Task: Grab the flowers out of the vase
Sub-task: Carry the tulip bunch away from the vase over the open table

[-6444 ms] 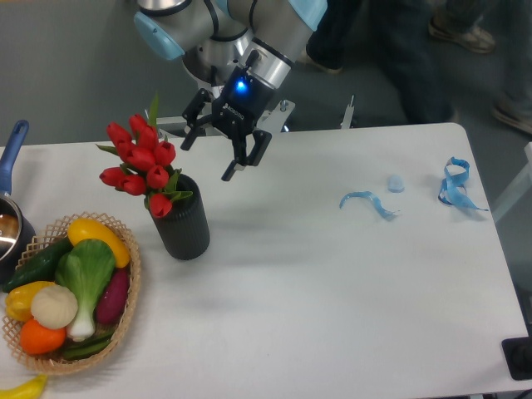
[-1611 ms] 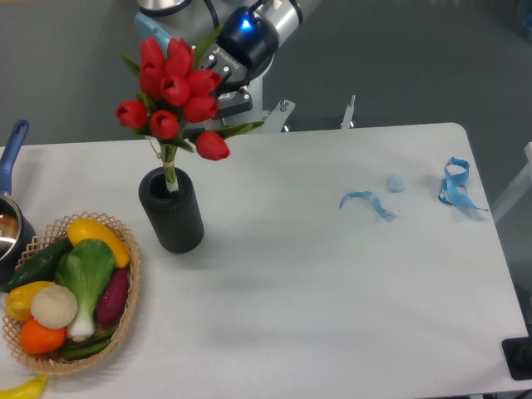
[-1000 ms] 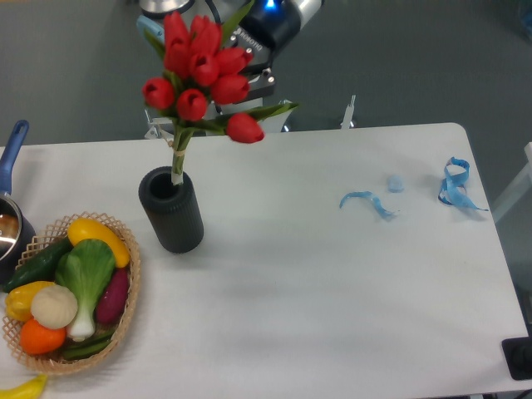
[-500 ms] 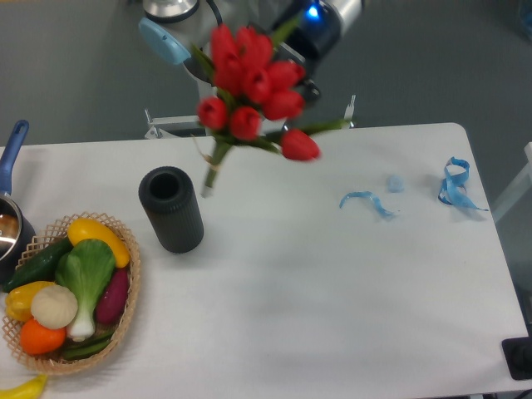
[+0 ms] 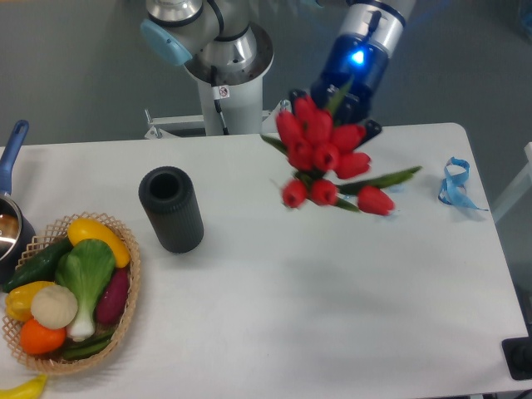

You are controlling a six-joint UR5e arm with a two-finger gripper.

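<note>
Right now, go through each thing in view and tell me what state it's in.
flowers: out of the vase, held in the air over the table
vase: upright, mouth empty
gripper: hidden behind the blooms, carrying them
wicker basket: full of vegetables
blue ribbon: loose on the table

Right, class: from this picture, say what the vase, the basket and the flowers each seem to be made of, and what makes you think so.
Vase: matte black, slightly rough, no shine; perhaps foam, rubber or plastic.
Basket: woven wicker, tan strands showing along the rim.
Flowers: red buds of even colour with stiff green leaves; probably artificial, plastic or fabric, though the motion blur leaves it open.
</note>
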